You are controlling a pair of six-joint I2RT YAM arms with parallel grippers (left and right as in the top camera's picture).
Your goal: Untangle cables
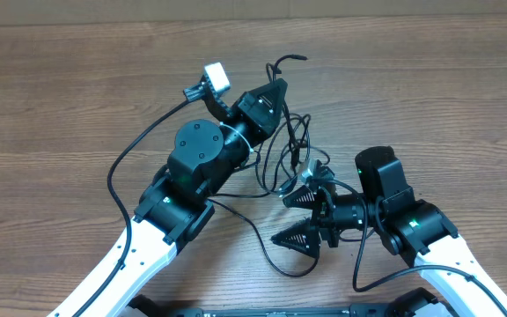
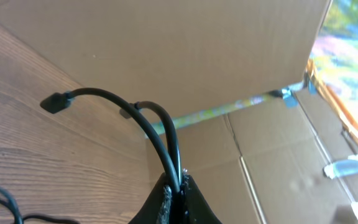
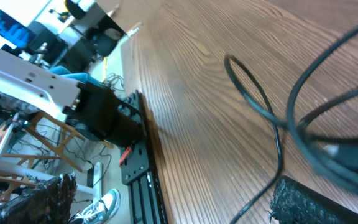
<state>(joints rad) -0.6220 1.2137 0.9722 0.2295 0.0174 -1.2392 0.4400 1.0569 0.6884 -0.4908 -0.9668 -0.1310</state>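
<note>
The cables (image 1: 290, 151) are thin black cords in loose tangled loops hanging above the wooden table, between my two grippers. My left gripper (image 1: 274, 95) is shut on two strands (image 2: 160, 140) that rise out of its jaws (image 2: 176, 194). One strand ends in a small plug (image 2: 55, 102), which also shows in the overhead view (image 1: 290, 60). My right gripper (image 1: 282, 220) is open wide, with one finger beside the tangle's near end. In the right wrist view a cable loop (image 3: 267, 118) hangs between its fingers (image 3: 173, 205), and nothing is gripped.
A long cord (image 1: 271, 251) trails from the tangle towards the table's front. A cardboard box (image 2: 185, 56) stands beyond the table's far edge. The front table edge with a black rail (image 3: 143, 180) shows in the right wrist view.
</note>
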